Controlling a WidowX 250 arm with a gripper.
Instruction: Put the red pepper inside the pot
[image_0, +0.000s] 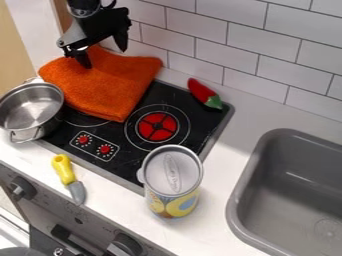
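White counter (219, 172), black stove (200, 131), tiled wall (200, 42) (grey sink (252, 172) too); jaws hang wide over orange cloth (110, 90).

Red tapered pepper (200, 91), green end (214, 102). Silver round metal pot (28, 107). Orange folded cloth (110, 82). Black flat stovetop (120, 131), red round burner (157, 126), thin white rings; red dials (83, 139). Yellow-handled knife (65, 170), grey blade (77, 192). Silver-lidded cylindrical can (173, 172), yellow label (177, 206), bit of blue. White rectangular wall tiles (244, 27), grey brick-pattern lines. Grey rounded sink (287, 180). White tabletop (120, 197).
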